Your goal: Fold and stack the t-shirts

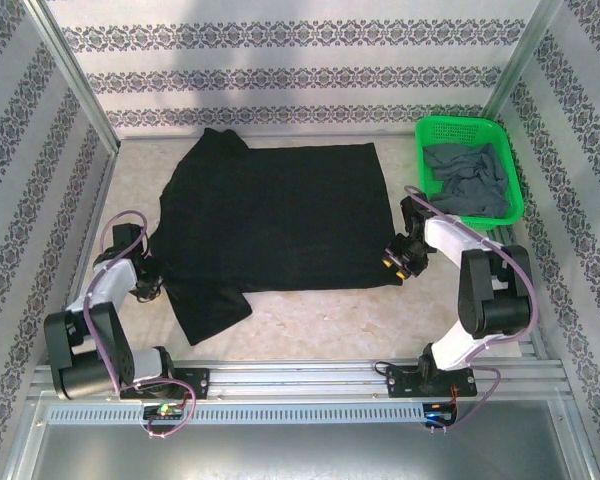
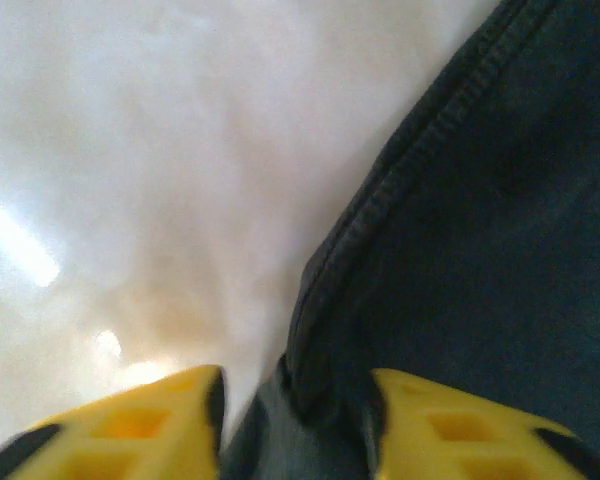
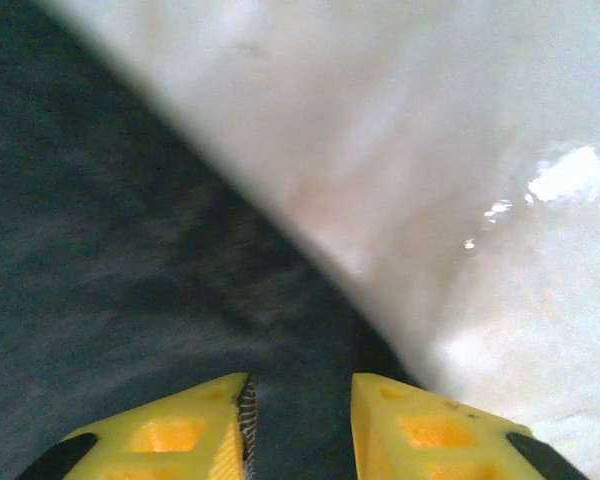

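The pale, glossy table (image 1: 310, 320) carries everything, with patterned walls on the left, far and right sides.

Most of its middle is covered by the black t-shirt (image 1: 270, 220), spread flat. Its body runs left to right. One sleeve points toward the far left corner and the other angles out toward the near left. Its straight edge lies on the right side.

In the far right corner stands a green mesh basket (image 1: 465, 122), apart from the black shirt. The grey t-shirt (image 1: 470, 180) lies crumpled inside it.

The right arm reaches from its base at the near right, bent toward the shirt's near right corner. The right gripper (image 1: 400, 262) sits low at that corner. In the right wrist view its yellow fingers (image 3: 170, 435) stand a little apart. Dark cloth (image 3: 130, 250) shows in the gap and spreads to the left, with bare table to the right. The fingers do not pinch the cloth.

The left arm curls in from the near left, and the left gripper (image 1: 150, 285) is at the shirt's left edge, just beside the near sleeve. In the left wrist view a bunched fold of the black cloth (image 2: 480, 230), with its stitched hem, lies between the yellow fingers (image 2: 150, 430), but they are open and not clamped on it.
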Robot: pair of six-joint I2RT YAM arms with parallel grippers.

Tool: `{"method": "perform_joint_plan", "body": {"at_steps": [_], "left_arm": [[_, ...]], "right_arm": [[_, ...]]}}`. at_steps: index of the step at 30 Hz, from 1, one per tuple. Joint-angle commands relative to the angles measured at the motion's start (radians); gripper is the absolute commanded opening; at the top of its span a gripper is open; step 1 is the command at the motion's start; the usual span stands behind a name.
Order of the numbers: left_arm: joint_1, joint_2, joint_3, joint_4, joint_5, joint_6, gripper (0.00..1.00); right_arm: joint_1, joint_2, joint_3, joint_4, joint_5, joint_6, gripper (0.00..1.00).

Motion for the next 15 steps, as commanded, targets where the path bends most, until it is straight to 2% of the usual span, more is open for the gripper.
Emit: {"method": "perform_joint_plan", "body": {"at_steps": [1,5,11,15], "left_arm": [[-0.052,-0.103,0.039,-0.197,-0.083,-0.057,0.51],[-0.163,-0.234,-0.022,-0.322,-0.084,-0.182,0.51],[-0.425,-0.320,-0.112,-0.482,-0.022,-0.354,0.51],[-0.491,-0.378,-0.174,-0.483,0.009,-0.440,0.51]], "right_arm": [[0.013,-0.126,0.021,-0.020,0.036,-0.032,0.38],[0.013,-0.219,-0.039,-0.040,0.030,-0.032,0.42],[0.008,-0.244,-0.116,-0.040,-0.012,-0.053,0.43],[0.003,-0.226,-0.111,-0.037,-0.036,-0.060,0.43]]}}
